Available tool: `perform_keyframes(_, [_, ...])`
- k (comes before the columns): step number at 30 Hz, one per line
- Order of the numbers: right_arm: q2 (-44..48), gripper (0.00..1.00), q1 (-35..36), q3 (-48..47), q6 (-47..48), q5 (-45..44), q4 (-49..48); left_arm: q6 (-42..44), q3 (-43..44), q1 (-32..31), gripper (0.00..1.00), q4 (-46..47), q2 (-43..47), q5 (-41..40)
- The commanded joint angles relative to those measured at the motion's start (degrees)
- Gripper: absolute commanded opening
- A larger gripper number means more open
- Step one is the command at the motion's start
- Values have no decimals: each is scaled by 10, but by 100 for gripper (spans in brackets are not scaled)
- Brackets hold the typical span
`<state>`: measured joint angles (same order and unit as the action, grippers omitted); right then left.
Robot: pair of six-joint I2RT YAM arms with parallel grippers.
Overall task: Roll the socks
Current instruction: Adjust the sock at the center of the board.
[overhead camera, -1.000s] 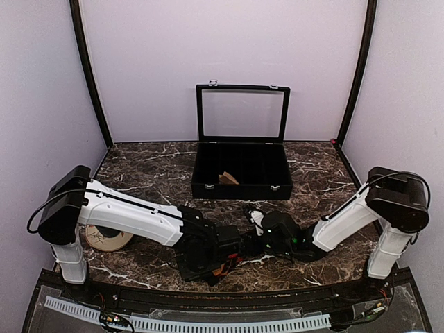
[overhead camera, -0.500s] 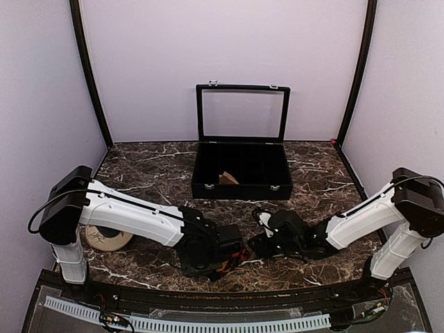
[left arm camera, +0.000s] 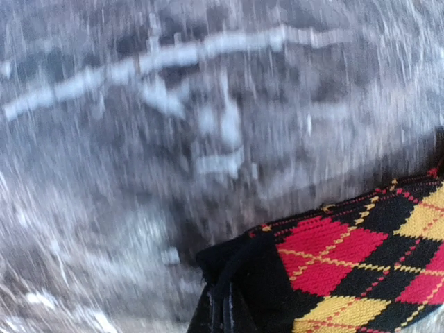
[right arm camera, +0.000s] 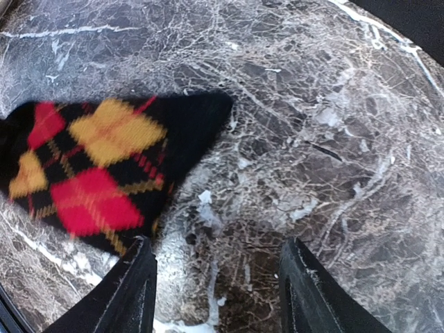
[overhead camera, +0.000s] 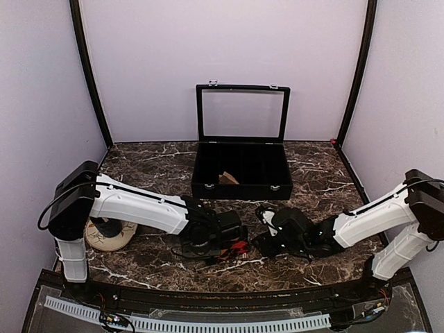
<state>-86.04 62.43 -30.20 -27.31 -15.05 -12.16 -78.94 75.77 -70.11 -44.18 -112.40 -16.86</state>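
Marble, dark with white veins, makes up the table. At its near left edge a pale tan round thing lies beside the left arm's base; what it is cannot be told from here. The left arm reaches rightward, low across the near side, and its left gripper is down at the tabletop near the middle, jaws closed tight. Its wrist view is blurred but shows the fingertips at the bottom, pinching the sock's black edge. Right there is the argyle sock, lying on the marble. Its red and yellow diamonds fill the lower right of the left wrist view, and its black edge is bunched at the bottom. Further back at centre, the black case stands with its lid up, and something tan-brown sits in a left compartment, too small to name. Just right of the sock, the right gripper is low over the table with its fingers spread wide and only bare marble between them. The sock's black tip lies just beyond the left finger.
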Motion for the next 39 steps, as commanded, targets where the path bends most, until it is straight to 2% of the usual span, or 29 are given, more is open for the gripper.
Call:
perform_keyframes(1, [21,56,-5,-8,9,-18,17,79,7,33,2,-8,-31,-59])
perform_keyframes(12, [27,61,-4,-30,14,-25,46,247,7,78,10,80,-40,-99])
perform_keyframes(16, [24,63,-5,-43,15,-28,54,279,14,81,34,92,-39,-106])
perform_keyframes(19, [23,64,-7,-51,18,-35,58,284,18,82,48,85,-34,-110])
perform_keyframes(21, [21,65,-10,-56,19,-36,60,281,19,82,53,81,-26,-112])
perform_keyframes(33, [6,66,-44,-86,33,-30,60,242,10,82,59,50,62,-129])
perform_keyframes(39, [-14,66,-87,-105,34,6,60,252,8,79,60,90,104,-106])
